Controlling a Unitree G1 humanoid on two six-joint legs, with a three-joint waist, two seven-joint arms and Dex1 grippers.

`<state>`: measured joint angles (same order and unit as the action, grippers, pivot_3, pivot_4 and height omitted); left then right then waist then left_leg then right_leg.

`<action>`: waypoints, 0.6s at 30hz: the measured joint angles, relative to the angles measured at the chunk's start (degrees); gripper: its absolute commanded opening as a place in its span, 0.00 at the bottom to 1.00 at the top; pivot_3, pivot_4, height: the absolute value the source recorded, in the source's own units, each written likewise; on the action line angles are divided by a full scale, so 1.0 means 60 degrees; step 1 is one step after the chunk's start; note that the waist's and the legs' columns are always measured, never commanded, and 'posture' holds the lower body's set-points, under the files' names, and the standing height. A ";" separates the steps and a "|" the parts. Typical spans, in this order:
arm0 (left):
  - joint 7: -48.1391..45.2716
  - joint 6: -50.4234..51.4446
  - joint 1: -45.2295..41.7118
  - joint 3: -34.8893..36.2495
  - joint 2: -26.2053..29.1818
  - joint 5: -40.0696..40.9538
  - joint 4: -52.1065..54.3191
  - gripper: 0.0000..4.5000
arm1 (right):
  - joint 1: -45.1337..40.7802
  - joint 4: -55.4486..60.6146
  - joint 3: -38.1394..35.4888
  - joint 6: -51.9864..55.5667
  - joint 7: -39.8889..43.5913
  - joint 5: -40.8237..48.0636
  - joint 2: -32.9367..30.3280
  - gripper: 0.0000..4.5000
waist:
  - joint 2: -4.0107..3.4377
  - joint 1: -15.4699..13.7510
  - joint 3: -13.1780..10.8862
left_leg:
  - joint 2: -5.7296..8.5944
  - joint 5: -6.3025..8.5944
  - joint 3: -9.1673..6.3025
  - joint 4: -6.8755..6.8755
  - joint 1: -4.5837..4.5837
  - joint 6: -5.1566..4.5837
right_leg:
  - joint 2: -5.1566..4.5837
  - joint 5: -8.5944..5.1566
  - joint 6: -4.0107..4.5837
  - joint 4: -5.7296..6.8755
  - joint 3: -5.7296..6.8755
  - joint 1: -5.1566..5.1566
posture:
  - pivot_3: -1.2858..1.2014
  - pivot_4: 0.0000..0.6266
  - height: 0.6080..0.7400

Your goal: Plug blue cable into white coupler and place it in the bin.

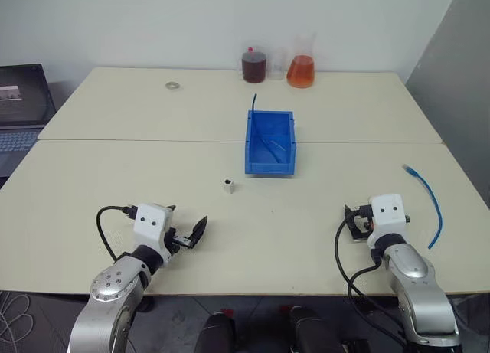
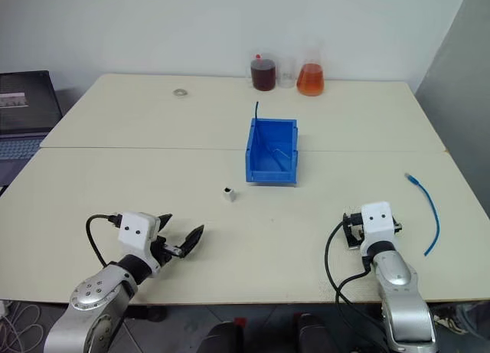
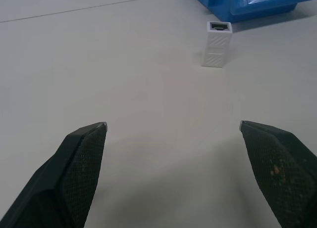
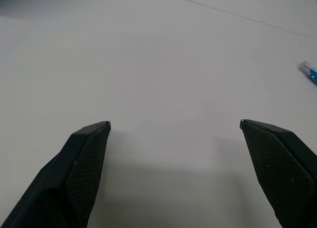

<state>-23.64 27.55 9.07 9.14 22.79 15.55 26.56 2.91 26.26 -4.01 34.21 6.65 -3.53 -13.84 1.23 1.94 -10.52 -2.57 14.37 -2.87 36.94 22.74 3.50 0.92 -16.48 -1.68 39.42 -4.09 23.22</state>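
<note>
Both tools stand wide open and empty above the cream bench (image 1: 115, 161) — the left tool (image 1: 187, 234) at lower left of the head view, the right tool (image 1: 354, 223) at lower right. The white coupler (image 1: 229, 186) stands upright near the frame's centre, just left of and below the blue bin (image 1: 269, 169), apart from it. The blue cable (image 1: 432, 204) lies loose at the right edge, well apart from the coupler — its clear plug toward the bin. Two flasks (image 1: 301, 66) of dark and orange liquid stand at top centre.
</note>
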 measured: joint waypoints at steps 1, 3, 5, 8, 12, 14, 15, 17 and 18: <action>-0.0062 0.0000 -0.0072 -0.0011 0.0020 0.0010 -0.0018 1.00 | -0.0012 0.0000 -0.0030 0.0001 -0.0035 0.0000 0.0001 0.99 | 0.0000 -0.0003 0.0000 | 0.0000 0.0000 -0.0001 0.0001 0.0001 0.0000 | 0.0000 0.0000 0.0000 0.0000 0.0002 0.0000 | 0.52 0.24 1.00; -0.0464 -0.0002 -0.0257 -0.0127 0.0334 0.0106 -0.0017 1.00 | 0.0021 0.0098 -0.0117 0.0044 -0.0092 -0.0002 -0.0002 0.99 | 0.0000 -0.0005 0.0000 | 0.0001 0.0000 0.0000 0.0000 0.0002 0.0000 | 0.0000 -0.0001 -0.0001 -0.0002 0.0000 0.0000 | 0.52 0.24 1.00; -0.0941 -0.0032 -0.0440 -0.0308 0.0659 0.0210 -0.0018 1.00 | 0.0184 0.0275 -0.0142 0.0058 -0.0092 -0.0006 -0.0018 0.99 | -0.0001 -0.0007 0.0000 | 0.0001 0.0000 0.0002 -0.0001 0.0004 0.0000 | 0.0000 -0.0002 0.0001 -0.0003 0.0000 0.0000 | 0.52 0.24 1.00; -0.2076 -0.0082 -0.1271 -0.0947 0.1289 0.0378 -0.0152 1.00 | 0.0640 0.0500 -0.0245 0.0157 -0.0087 -0.0098 -0.0163 0.99 | -0.0001 -0.0044 0.0000 | 0.0006 0.0000 -0.0002 0.0001 0.0010 0.0000 | -0.0002 -0.0001 0.0000 -0.0010 0.0005 0.0000 | 0.52 0.24 1.00; -0.3399 -0.0321 -0.3153 -0.1907 0.1553 0.0402 -0.0892 1.00 | 0.0707 0.0636 -0.0816 0.0342 -0.0114 -0.0323 -0.0683 0.99 | -0.0007 -0.0044 0.0002 | 0.0015 -0.0001 0.0008 0.0008 0.0010 0.0000 | -0.0005 0.0010 -0.0019 -0.0018 -0.0002 -0.0004 | 0.52 0.24 1.00; -0.4026 -0.0582 -0.3874 -0.2472 0.1548 0.0380 -0.1285 1.00 | 0.0561 0.0583 -0.1389 0.0359 -0.0029 -0.0321 -0.1187 0.99 | -0.0012 0.0003 0.0004 | 0.0014 0.0000 0.0016 0.0003 0.0010 -0.0001 | -0.0004 0.0011 -0.0020 -0.0028 -0.0008 -0.0005 | 0.52 0.24 1.00; -0.4463 -0.0789 -0.4304 -0.2885 0.1487 0.0338 -0.1631 1.00 | 0.0385 0.0371 -0.1817 0.0342 0.0136 -0.0305 -0.1572 0.99 | -0.0013 0.0033 0.0005 | 0.0010 0.0000 0.0016 -0.0001 0.0010 -0.0002 | 0.0001 0.0012 -0.0014 -0.0033 -0.0008 -0.0005 | 0.52 0.24 1.00; -0.4905 -0.1001 -0.4676 -0.3280 0.1446 0.0278 -0.2002 1.00 | 0.0145 -0.0020 -0.2186 0.0312 0.0323 -0.0216 -0.1976 0.99 | -0.0013 0.0047 0.0005 | 0.0009 0.0000 0.0014 -0.0002 0.0011 -0.0003 | 0.0005 0.0020 0.0007 -0.0035 -0.0006 -0.0004 | 0.52 0.24 1.00; -0.5102 -0.1115 -0.4820 -0.3433 0.1410 0.0264 -0.2159 1.00 | 0.0045 -0.0190 -0.2369 0.0310 0.0427 -0.0131 -0.2120 0.99 | -0.0015 0.0053 0.0005 | 0.0008 0.0000 0.0014 -0.0004 0.0011 -0.0004 | 0.0005 0.0021 0.0010 -0.0036 -0.0006 -0.0004 | 0.52 0.24 1.00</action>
<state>-54.25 20.86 -19.86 -11.46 31.25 17.13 13.61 3.18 25.12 -18.23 36.07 9.21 -4.31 -26.56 1.15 2.26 -10.48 -2.52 14.37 -2.79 36.92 22.81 3.48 0.96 -16.36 -1.62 39.21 -4.12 23.19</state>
